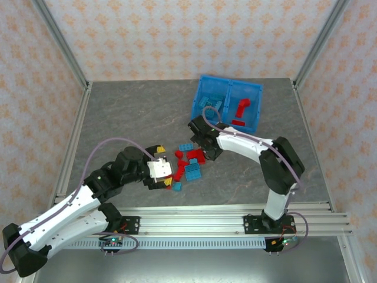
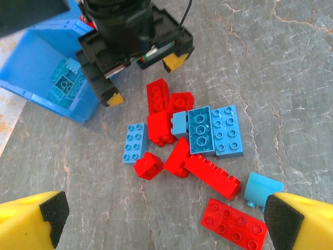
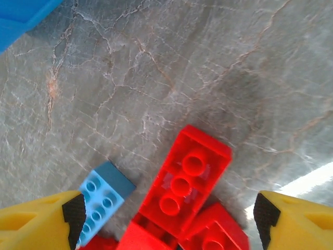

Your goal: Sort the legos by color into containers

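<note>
Yellow fingers [image 3: 36, 224] of my right tool [image 3: 169, 219] frame the bottom corners of the right wrist view. They are spread wide and grip nothing.

Surface [image 1: 135, 118]: grey and marbled; it carries everything.

Bin [image 1: 231, 80]: stands at the far side of the surface, beyond the right tool. Its left compartment holds light blue legos, its right compartment red ones.

Pile of legos [image 1: 189, 162]: red and light blue mixed, lying between my two tools, short of the bin. The right tool hangs over its far edge. My left tool [image 1: 166, 177] sits at its near-left edge, likewise released and holding nothing. The right arm is nearer the bin.

Red brick [image 3: 190, 182]: lies under the right tool, between the fingers and touching neither. Its long axis runs diagonally, lower left to upper right in the wrist view, oblique to the closing line. I judge a wrist turn is required before descent, so the fingers close across its narrow width.

Light blue brick [image 3: 101, 195]: lies just beside the red brick, near the finger at the left of that view, and could be caught.
</note>
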You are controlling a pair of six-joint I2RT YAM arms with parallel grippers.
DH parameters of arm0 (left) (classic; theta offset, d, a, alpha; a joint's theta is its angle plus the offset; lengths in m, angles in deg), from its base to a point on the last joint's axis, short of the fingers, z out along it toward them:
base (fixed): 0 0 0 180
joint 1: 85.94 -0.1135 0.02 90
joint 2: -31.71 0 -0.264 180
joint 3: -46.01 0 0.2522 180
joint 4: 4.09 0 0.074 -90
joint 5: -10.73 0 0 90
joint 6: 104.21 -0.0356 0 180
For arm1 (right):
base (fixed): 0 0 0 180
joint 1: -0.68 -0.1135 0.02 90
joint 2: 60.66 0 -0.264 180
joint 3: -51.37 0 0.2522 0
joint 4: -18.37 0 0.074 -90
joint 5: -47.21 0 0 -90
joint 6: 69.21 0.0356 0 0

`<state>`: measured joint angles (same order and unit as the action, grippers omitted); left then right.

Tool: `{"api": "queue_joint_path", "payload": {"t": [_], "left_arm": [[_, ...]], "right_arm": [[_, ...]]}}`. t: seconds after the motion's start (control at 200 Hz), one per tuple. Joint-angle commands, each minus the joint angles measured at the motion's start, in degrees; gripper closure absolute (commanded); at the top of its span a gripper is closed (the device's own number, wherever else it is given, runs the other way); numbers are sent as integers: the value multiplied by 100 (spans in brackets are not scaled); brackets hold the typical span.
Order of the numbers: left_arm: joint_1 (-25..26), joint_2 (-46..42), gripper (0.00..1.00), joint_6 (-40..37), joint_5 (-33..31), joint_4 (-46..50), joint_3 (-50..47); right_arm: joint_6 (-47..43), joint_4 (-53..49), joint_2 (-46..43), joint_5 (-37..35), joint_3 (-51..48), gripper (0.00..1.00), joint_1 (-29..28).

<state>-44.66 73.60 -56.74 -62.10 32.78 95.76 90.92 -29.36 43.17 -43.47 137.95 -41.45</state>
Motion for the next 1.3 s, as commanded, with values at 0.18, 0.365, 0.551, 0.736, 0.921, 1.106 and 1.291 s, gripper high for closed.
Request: {"api": "queue_joint_path", "payload": {"t": [0.18, 0.365, 0.551, 0.736, 0.921, 1.106, 1.291], "left_arm": [[-1, 45, 0, -302, 1180, -126, -51], [3, 167, 0, -463, 1175, -10, -43], [34, 76, 0, -510, 1259, -35, -70], [64, 89, 0, -432, 1920, -197, -92], [104, 99, 0, -322, 1995, -402, -127], [122, -102, 0, -305, 1635, -589, -217], [126, -319, 0, -371, 1298, -595, -237]], "right_arm": [[291, 65, 923, 70, 337, 31, -32], [439, 307, 1021, 70, 125, 57, -32], [393, 275, 535, -255, -167, 70, -23], [-4, 628, -465, -536, -597, 71, 20], [-1234, 295, -1691, -1465, -561, 71, 33], [-2841, 142, -2487, -2277, -457, 70, 737], [-4158, -21, -1866, -1352, 329, 69, 2120]]}}
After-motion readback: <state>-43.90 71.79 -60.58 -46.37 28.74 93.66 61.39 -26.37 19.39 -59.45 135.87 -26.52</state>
